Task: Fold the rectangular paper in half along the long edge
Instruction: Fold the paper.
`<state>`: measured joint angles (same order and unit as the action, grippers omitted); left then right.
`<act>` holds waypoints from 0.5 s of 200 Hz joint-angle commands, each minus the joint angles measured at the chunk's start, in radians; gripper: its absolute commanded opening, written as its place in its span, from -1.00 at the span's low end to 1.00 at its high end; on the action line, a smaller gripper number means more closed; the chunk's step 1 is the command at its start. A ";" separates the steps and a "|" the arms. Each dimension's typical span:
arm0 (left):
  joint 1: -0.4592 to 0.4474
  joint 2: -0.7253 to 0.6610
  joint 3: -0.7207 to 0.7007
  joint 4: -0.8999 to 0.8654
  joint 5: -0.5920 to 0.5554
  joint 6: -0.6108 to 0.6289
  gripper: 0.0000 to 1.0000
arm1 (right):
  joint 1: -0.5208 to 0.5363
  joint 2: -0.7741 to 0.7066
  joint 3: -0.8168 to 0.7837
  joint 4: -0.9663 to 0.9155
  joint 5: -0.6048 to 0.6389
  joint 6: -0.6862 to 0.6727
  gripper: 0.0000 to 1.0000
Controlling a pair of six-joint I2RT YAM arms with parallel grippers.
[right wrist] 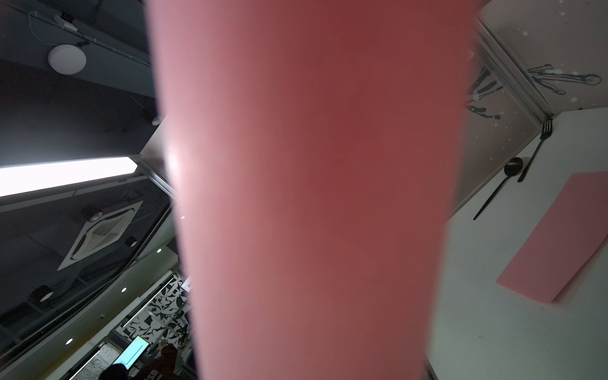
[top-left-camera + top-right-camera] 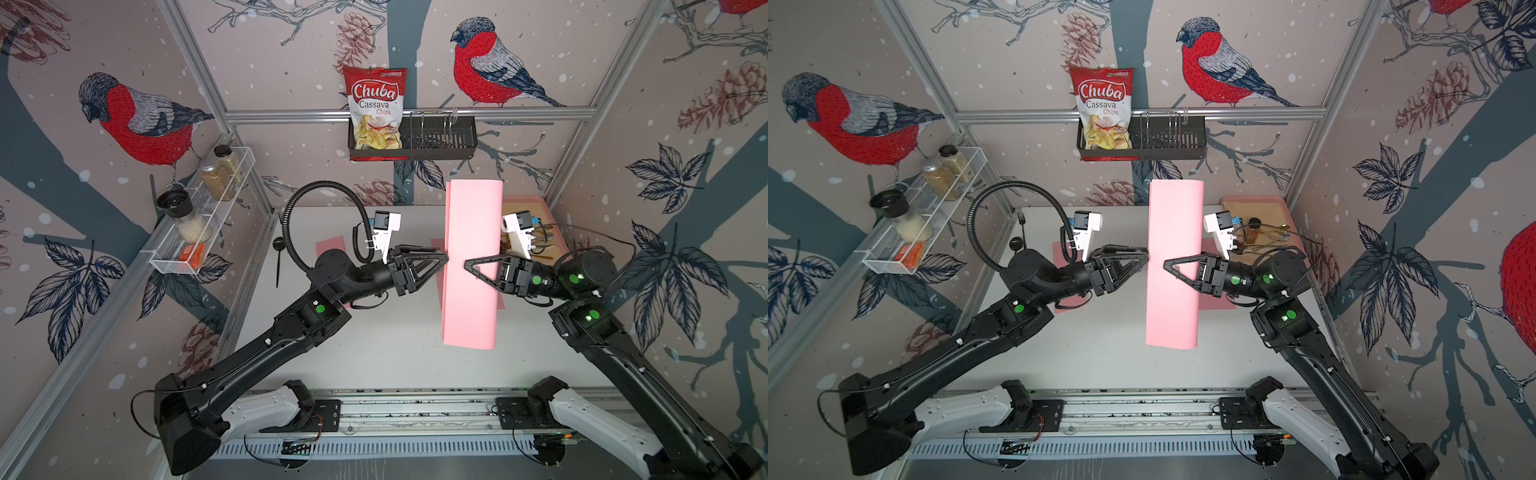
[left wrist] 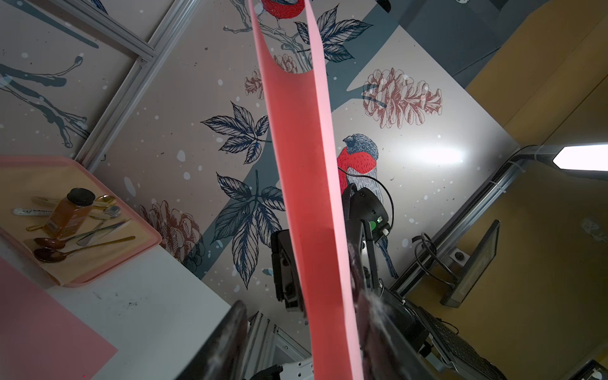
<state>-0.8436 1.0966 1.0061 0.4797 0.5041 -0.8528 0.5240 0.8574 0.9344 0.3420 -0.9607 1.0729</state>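
The pink rectangular paper (image 2: pixel 471 216) hangs in the air over the table's middle, bent over on itself into a long narrow loop; both top views show it (image 2: pixel 1175 216). My right gripper (image 2: pixel 467 264) reaches in from the right, one finger lying across the paper's face, its jaws part open. In the right wrist view the paper (image 1: pixel 312 181) fills the middle of the frame and hides the fingers. My left gripper (image 2: pixel 445 257) is at the paper's left edge. In the left wrist view its jaws stand apart, and the paper (image 3: pixel 302 164) runs between the fingers (image 3: pixel 227 335), close to one of them.
Other pink sheets (image 2: pixel 330 247) lie flat on the white table under the arms. A pink tray (image 2: pixel 536 203) with spoons and a honey jar sits at the back right. A black spoon and fork (image 2: pixel 277 257) lie at the back left. Wall racks hold spice jars and a chips bag (image 2: pixel 376 108).
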 commanded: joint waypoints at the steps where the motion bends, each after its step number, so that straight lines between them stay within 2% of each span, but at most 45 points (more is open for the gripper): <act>1: 0.001 0.007 -0.003 0.125 0.049 -0.047 0.13 | 0.006 0.002 0.002 0.046 -0.002 -0.005 -0.24; 63: 0.001 0.031 -0.024 0.167 0.073 -0.077 0.15 | 0.018 0.011 0.004 0.019 0.014 -0.026 -0.27; 100: 0.000 0.036 -0.026 0.175 0.076 -0.080 0.06 | 0.024 0.013 0.009 -0.027 0.026 -0.060 -0.29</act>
<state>-0.8436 1.1297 0.9821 0.5938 0.5686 -0.9218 0.5442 0.8700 0.9340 0.3267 -0.9485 1.0496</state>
